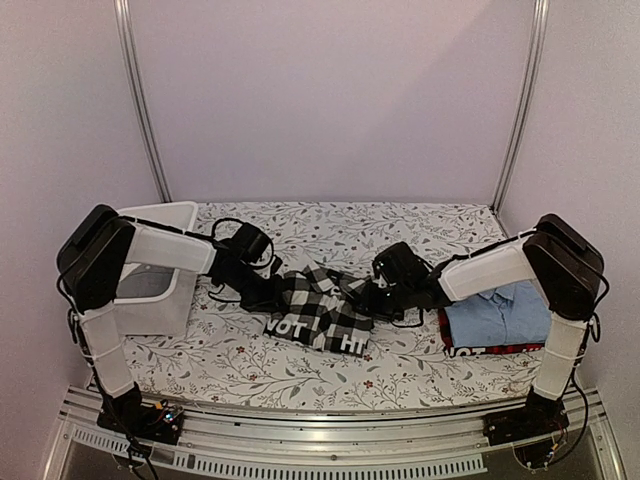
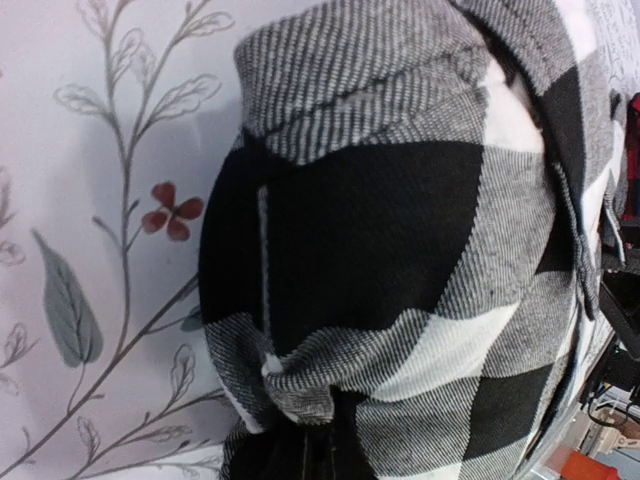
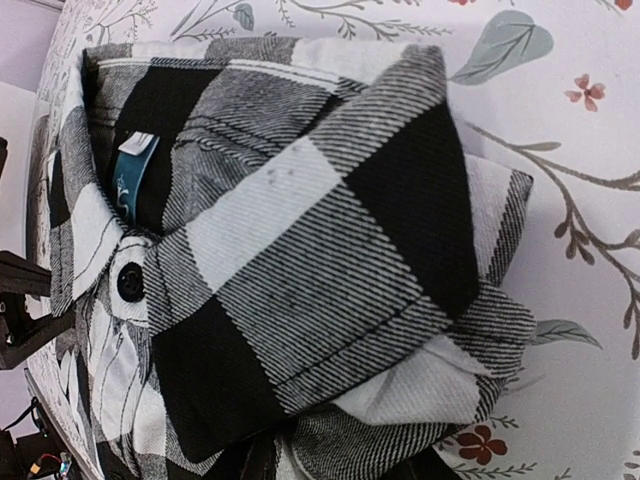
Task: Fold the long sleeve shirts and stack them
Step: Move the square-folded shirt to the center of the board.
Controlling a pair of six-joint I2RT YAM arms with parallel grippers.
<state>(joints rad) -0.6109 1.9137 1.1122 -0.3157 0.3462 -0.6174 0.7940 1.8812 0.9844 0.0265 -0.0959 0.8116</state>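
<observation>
- Left jaws: closed; their tips are hidden under a bunched fold of the checked shirt [image 2: 400, 260], which gathers to a pinch at 6 o'clock in the left wrist view, so they grip that cloth
- Right jaws: hard against the same shirt [image 3: 300, 270], whose folded layers crowd the 6 o'clock edge of the right wrist view; they are part open, not clamped
- From above, the checked shirt [image 1: 318, 308] lies crumpled at mid-table, with the left jaws at its 9 o'clock edge and the right jaws at about 2 o'clock
- Its black band with white lettering [image 1: 315, 335] lies along the 6 o'clock edge
- The collar shows a blue label [image 3: 133, 175] and a black button [image 3: 130, 282]
- At the table's 3 o'clock side, the light blue shirt [image 1: 498, 308] lies folded on top of the red-and-black shirt [image 1: 495, 350], well apart from the checked one
- At 9 o'clock sits a white tub [image 1: 150, 285]
- The table [image 1: 250, 365] wears a pale cloth printed with grey leaves and small red flowers
- Plain lilac walls [image 1: 330, 100] close it in, with metal posts [image 1: 140, 100] in the far corners
</observation>
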